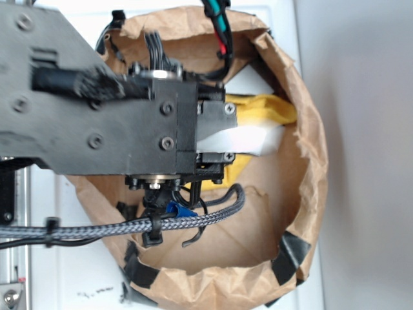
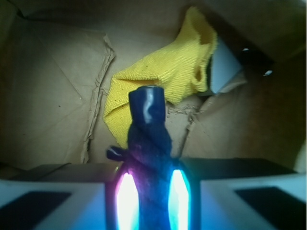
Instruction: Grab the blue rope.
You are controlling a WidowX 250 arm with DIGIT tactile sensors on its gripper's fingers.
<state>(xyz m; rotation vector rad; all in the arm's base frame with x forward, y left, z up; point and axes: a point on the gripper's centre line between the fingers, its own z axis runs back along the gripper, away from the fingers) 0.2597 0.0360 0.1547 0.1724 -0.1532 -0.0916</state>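
Jaws clamp the blue rope (image 2: 148,143) above a yellow cloth (image 2: 168,72).

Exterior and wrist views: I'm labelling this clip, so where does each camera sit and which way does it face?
Exterior: above, looking down into the paper bag; the black arm fills the left, hiding most of the blue rope.
Wrist: on the gripper, looking past its jaws at the bag floor; the jaws are shut on the rope.
Shared: rope, bag, yellow cloth.
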